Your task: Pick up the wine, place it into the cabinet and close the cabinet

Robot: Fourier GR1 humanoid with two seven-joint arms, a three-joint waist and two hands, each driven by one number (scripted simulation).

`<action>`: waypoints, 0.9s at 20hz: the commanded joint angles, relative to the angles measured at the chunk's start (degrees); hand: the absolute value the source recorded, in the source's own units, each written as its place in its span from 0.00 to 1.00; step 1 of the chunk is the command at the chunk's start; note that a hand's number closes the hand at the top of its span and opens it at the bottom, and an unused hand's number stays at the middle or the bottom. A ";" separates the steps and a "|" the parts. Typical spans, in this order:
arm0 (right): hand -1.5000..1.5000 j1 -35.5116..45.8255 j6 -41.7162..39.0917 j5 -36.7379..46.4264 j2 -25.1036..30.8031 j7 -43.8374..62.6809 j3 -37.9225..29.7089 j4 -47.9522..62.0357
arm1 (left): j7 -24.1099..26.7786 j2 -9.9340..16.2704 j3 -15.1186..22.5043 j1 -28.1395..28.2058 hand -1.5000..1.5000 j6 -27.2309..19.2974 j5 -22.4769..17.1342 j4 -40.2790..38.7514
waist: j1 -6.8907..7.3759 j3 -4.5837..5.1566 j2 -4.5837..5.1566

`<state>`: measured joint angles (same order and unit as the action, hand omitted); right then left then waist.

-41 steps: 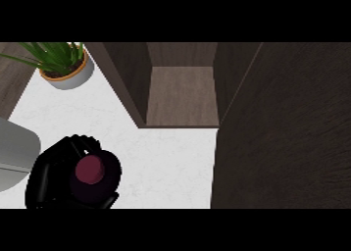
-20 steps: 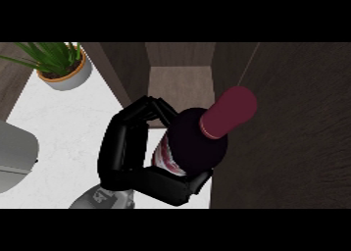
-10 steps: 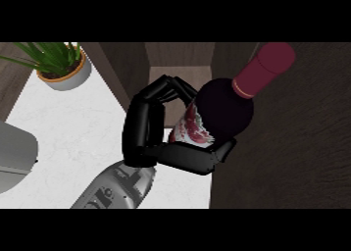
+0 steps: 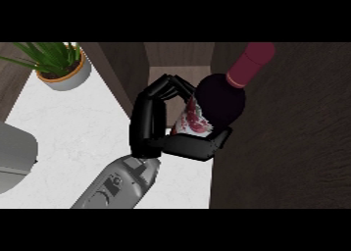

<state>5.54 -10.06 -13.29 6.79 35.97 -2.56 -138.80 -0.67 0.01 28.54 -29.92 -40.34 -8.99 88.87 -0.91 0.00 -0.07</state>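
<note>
I see my left hand [image 4: 158, 128] wrapped around the wine [image 4: 220, 100] — fingers and thumb curled on its dark body — holding it tilted above the counter's [image 4: 70, 132] far right edge, at the cabinet's [image 4: 294, 137] open front, red cap pointing away.

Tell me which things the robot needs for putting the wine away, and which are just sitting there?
Needed for the job:
wine bottle
hand curled round the bottle
cabinet, its shelf open
cabinet door, swung open

Just sitting there:
potted plant on the counter
grey object at the left edge
</note>
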 commanded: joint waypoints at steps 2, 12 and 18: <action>0.00 -1.30 0.81 -3.89 -0.98 2.15 0.73 -7.40 | 5.13 -0.01 0.28 -1.70 1.00 -2.56 -5.93 -4.18 | -0.05 0.02 0.06; 0.00 0.24 2.08 -4.20 -0.07 5.09 0.30 -8.37 | 14.92 -0.01 2.28 1.24 1.00 -2.38 -4.80 -13.64 | -0.04 0.02 0.02; 0.00 -0.07 1.66 -4.06 0.38 4.17 -0.37 -8.30 | 17.57 -0.01 -0.57 -2.03 1.00 -1.28 -6.86 -18.94 | 0.05 0.01 0.05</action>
<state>7.55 -8.92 -13.51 6.49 36.55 -1.97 -138.36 15.03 0.01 29.20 -29.95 -41.80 -15.12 73.35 -0.79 0.02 -0.02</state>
